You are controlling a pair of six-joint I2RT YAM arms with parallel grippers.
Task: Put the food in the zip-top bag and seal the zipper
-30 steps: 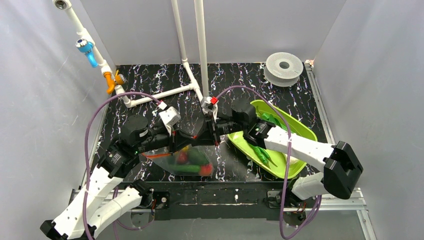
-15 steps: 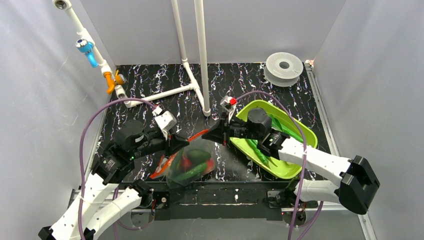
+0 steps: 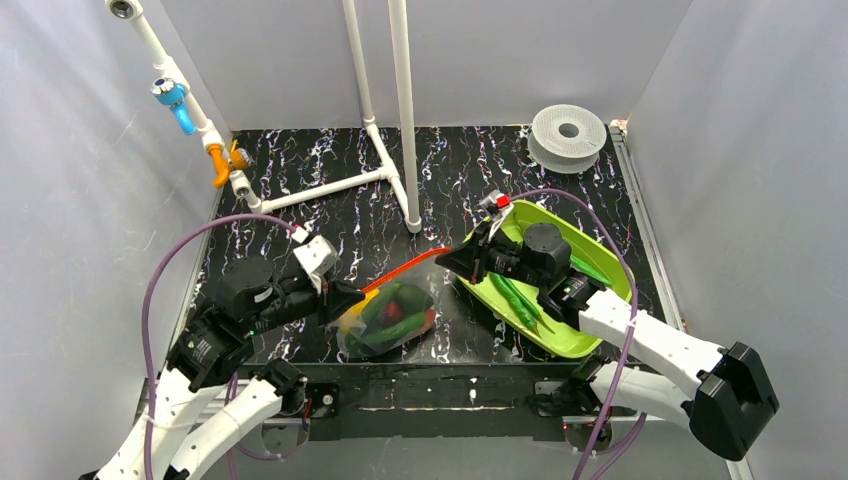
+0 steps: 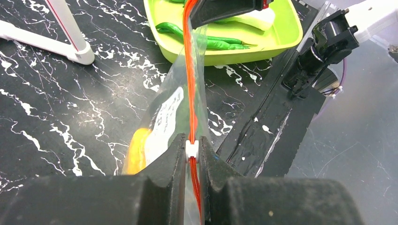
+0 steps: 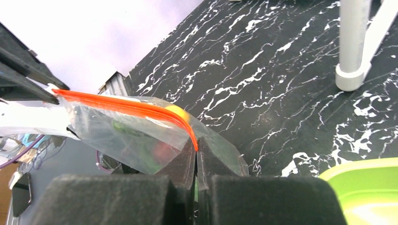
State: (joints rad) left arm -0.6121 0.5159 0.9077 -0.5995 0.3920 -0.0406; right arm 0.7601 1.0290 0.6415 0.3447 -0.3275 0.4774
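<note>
the zip-top bag (image 3: 372, 340) hangs between the two arms near the front of the table (image 3: 300, 160), with food (image 3: 392, 305) inside. the left gripper (image 4: 191, 152) is clamped on the zipper (image 4: 190, 93) at its white slider (image 4: 191, 150), and the right gripper (image 5: 197, 149) pinches the zipper's other end. the bag looks thin, soft and slippery, and the food makes it sag, so i think the stiffer strip is the best hold. green vegetables (image 3: 517, 298) lie in the tray (image 3: 600, 262).
</note>
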